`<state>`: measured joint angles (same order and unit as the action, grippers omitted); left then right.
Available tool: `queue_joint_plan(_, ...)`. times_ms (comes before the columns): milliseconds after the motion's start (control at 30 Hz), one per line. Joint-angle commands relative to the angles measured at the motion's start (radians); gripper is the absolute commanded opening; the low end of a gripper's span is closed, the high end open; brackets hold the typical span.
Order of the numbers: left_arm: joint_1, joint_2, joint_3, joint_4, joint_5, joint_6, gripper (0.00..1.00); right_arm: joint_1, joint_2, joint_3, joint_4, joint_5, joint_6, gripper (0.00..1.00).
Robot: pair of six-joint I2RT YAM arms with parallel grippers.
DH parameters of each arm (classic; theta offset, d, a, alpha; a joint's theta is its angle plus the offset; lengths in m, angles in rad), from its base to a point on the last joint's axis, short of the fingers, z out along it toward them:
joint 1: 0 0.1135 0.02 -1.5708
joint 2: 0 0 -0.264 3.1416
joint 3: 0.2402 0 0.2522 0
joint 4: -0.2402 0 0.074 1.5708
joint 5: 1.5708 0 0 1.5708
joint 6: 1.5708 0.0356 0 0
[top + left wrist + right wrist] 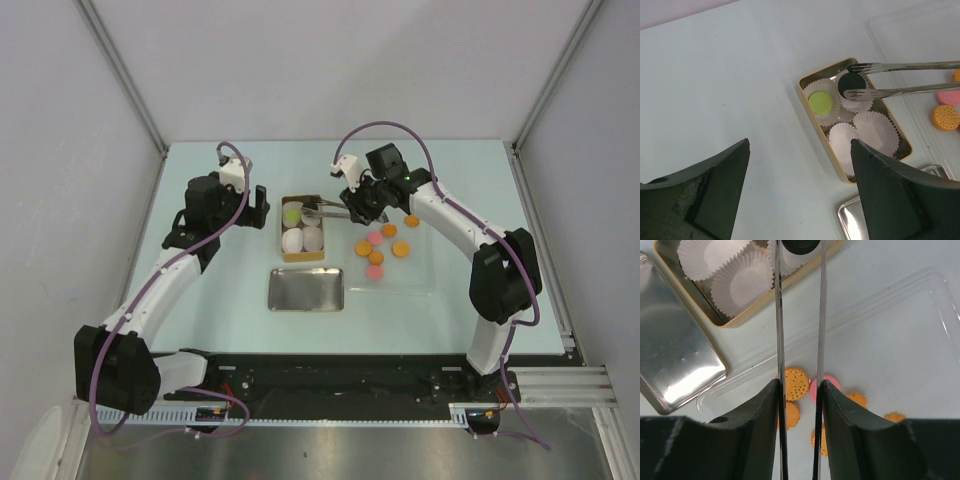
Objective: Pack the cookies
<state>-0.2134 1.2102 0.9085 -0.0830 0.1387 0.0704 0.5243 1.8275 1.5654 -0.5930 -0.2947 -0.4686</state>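
My right gripper [352, 205] [800, 385] is shut on a pair of metal tongs [779, 330] [905, 90] that reach left over the gold tin [283, 230] [815, 120]. The tong tips stand either side of a black cookie [851, 85] [799, 245] lying in a white paper cup. A green cookie [820, 101] [291, 214] lies in the neighbouring cup. Several orange cookies [401, 248] [796, 383] and pink cookies [376, 238] [832, 381] lie on a clear tray [920, 340]. My left gripper [255, 208] [799, 142] hangs open, holding nothing, left of the tin.
Two paper cups [876, 131] in the tin's near half hold nothing. The tin's silver lid [306, 289] [675, 355] lies flat just in front of the tin. White walls enclose the pale table on three sides.
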Motion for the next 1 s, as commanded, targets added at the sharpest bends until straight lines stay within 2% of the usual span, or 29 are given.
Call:
queue_joint_plan(0,0.006,-0.029,-0.008,0.031,0.018,0.005,0.87,0.006,-0.03,0.018,0.019,0.017,-0.01,0.42)
queue_joint_plan(400,0.006,-0.034,-0.007,0.029,0.019,0.002,0.87,0.005,-0.046,0.004,0.018,0.019,-0.015,0.47)
queue_joint_plan(700,0.006,-0.034,-0.007,0.026,0.022,0.002,0.87,0.005,-0.068,-0.001,0.016,0.019,-0.01,0.46)
queue_joint_plan(967,0.006,-0.034,-0.007,0.026,0.019,0.002,0.87,-0.017,-0.161,-0.013,0.01,0.006,0.01,0.45)
